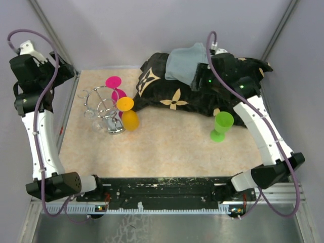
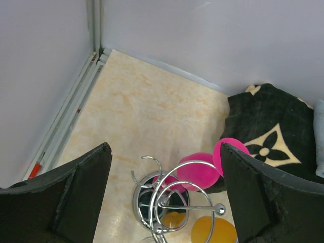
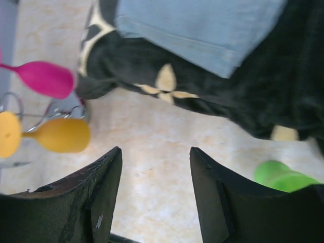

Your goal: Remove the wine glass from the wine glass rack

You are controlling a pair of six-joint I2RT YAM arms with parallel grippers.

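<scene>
**Slide the stem out sideways**

The left gripper (image 2: 164,148) and right gripper (image 3: 156,152) are both spread and empty. A pink glass (image 1: 119,95) and an orange glass (image 1: 130,120) hook on the rack (image 1: 99,105), left of centre. The left gripper is nearer, so it should pinch one stem and draw it outward through its loop.

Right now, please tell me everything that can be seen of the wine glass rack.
The wine glass rack is a small stand of shiny chrome wire: a round mirror-like base, a central post and curled loops around a ring. It stands upright on the left part of the beige table. A pink glass and an orange glass are on its right side, seemingly hung by their stems in the loops. The open left claw is apart from it.
</scene>
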